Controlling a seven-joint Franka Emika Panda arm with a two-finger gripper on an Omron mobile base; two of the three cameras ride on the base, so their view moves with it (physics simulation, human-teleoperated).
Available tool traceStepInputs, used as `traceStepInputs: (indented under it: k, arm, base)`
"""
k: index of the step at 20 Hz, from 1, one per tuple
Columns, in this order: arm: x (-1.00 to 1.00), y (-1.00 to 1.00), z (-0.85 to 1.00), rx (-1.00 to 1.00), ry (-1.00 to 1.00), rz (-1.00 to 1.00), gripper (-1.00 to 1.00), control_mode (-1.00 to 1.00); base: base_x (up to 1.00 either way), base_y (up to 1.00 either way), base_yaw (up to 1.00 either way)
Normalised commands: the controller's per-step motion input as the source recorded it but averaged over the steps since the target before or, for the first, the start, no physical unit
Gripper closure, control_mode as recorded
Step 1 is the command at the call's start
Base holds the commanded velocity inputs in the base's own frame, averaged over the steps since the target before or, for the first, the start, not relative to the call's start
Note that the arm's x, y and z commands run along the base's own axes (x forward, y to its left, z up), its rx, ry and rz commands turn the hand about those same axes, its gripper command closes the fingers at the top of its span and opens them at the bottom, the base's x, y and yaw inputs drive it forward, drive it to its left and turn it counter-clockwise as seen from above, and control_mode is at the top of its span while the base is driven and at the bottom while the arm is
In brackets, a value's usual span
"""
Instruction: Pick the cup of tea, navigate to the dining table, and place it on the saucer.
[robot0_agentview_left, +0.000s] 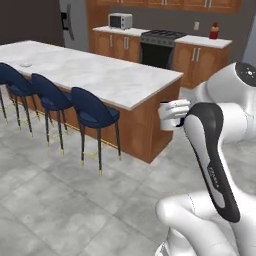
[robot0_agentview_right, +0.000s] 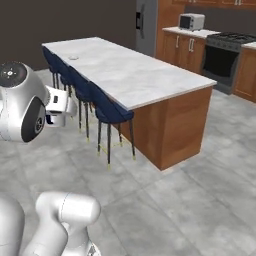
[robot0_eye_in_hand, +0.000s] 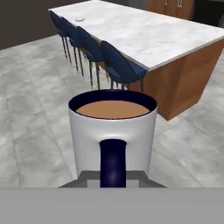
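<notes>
Cup lifted, saucer not yet reached

The jaws are clamped on the cup (robot0_eye_in_hand: 113, 131) by its handle; picking looks done. The saucer (robot0_eye_in_hand: 79, 19) sits well ahead on the worktop's (robot0_eye_in_hand: 144, 35) far end, so driving and placing remain.

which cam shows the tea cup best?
Hand view: the cup is close up, with brown tea and dark handle plain. Left base view shows it small, half behind the arm; right base view gives a sliver.
</notes>
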Motion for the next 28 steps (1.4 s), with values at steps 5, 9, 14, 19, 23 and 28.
traceStepInputs:
  k: [5,9,14,19,23,28]
  arm:
    - [0.0,0.0,0.0,0.0,0.0,0.0,1.0,1.0]
    - [0.0,0.0,0.0,0.0,0.0,0.0,1.0,1.0]
    - [0.0,0.0,0.0,0.0,0.0,0.0,1.0,1.0]
    - [0.0,0.0,0.0,0.0,0.0,0.0,1.0,1.0]
    - [0.0,0.0,0.0,0.0,0.0,0.0,1.0,1.0]
    - [0.0,0.0,0.0,0.0,0.0,0.0,1.0,1.0]
  base:
    - [1.0,1.0,0.0]
    - [1.0,1.0,-0.05]
    - [1.0,1.0,-0.18]
    - [1.0,1.0,-0.26]
    - [1.0,1.0,-0.28]
    - [1.0,1.0,-0.26]
